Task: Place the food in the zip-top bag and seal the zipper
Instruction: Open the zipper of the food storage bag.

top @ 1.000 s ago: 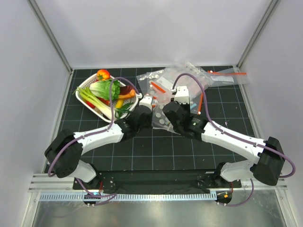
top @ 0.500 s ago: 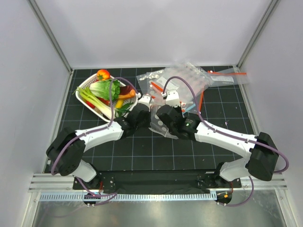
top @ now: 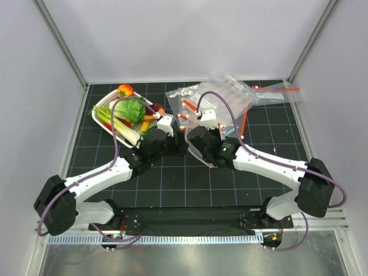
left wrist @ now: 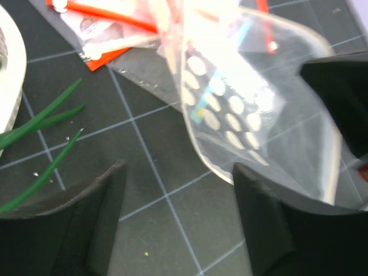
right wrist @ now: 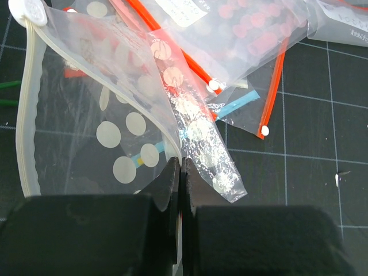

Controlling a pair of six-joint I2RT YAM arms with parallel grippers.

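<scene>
Right jaws clench the zip-top bag (right wrist: 86, 115), left jaws gape (lettuce (top: 131, 109) lies in the basket (top: 102, 102)).

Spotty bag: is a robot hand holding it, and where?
Yes. The right gripper is shut on the polka-dot bag, pinching one lip of its open mouth. The left gripper is open and holds nothing.
</scene>
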